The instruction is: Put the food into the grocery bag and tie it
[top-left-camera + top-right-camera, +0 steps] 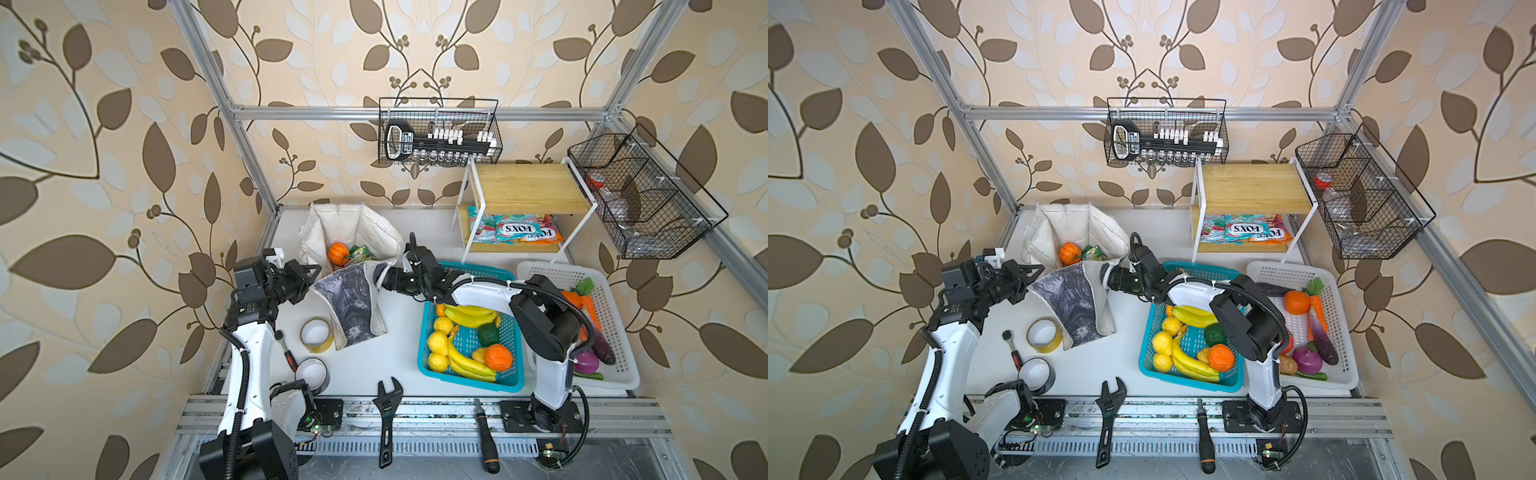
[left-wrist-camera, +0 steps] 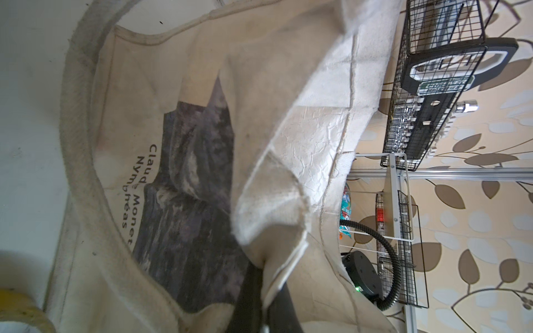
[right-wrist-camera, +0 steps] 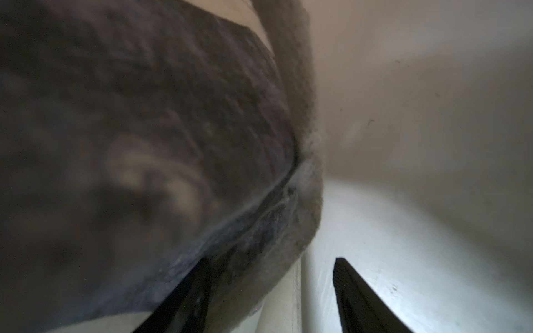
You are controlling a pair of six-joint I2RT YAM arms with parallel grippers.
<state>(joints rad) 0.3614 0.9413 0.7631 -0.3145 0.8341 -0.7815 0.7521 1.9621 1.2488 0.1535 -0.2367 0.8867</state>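
Top views are bright with bowed edges; right wrist view is dim, blurred.

**What I can read on my feeds**

On my left wrist feed, the grocery bag carries dark lettering beside its grey printed panel: "Claude Monet" and "Nymphéas". In both top views I read "FOX'S", upside down, on the candy packets lying on the lower level of the wooden shelf. The green label on the black tool holder is too blurred for me to read.
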